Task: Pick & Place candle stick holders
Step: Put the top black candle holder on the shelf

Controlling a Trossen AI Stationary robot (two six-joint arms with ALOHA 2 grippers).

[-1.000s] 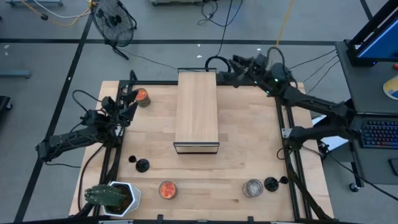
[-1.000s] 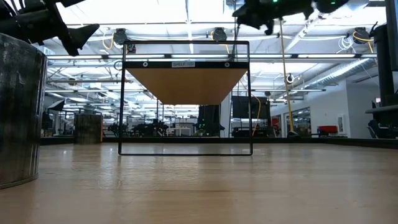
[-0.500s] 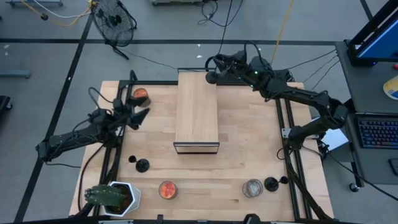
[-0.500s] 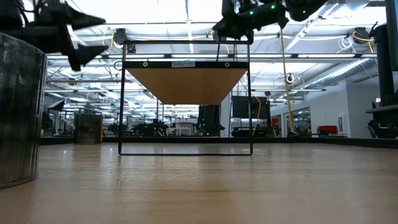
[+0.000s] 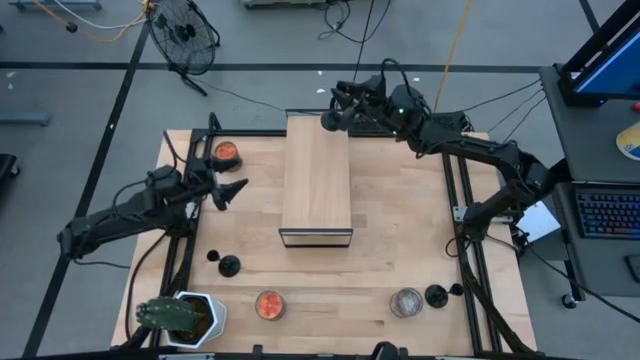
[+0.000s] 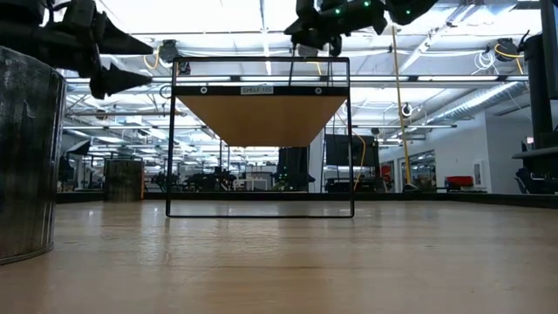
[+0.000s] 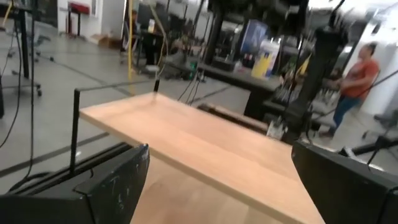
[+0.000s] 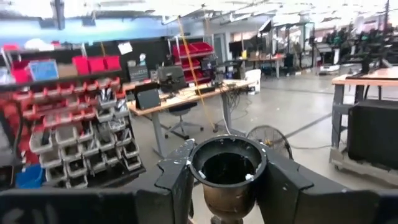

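My right gripper (image 5: 333, 117) is shut on a dark candle stick holder (image 8: 227, 171), high over the far end of the wooden shelf (image 5: 317, 180). It also shows at the top of the low view (image 6: 305, 24). My left gripper (image 5: 230, 188) is open and empty, in the air left of the shelf, with its fingers pointing at it (image 7: 219, 155). Two black holders (image 5: 228, 266) stand on their bases at the near left of the table. Two more holders (image 5: 436, 295) stand at the near right. My right gripper pinches the holder's hollow cup-shaped end (image 8: 227, 186) between its two fingers, one on each side just under the rim. The fingers come about level from the table's right. The holder is lifted clear, its open mouth up in the wrist view.
A red candle (image 5: 227, 152) sits at the far left and another (image 5: 269, 304) at the near middle. A metal tin (image 5: 406, 302) sits at the near right and a potted plant (image 5: 180, 318) at the near left corner. A person (image 7: 356, 78) stands beyond the table.
My right gripper has gone toward the table's left edge, from beyond the far right of the shelf to over its far end. My left gripper has gone toward the shelf and a little toward the near edge.
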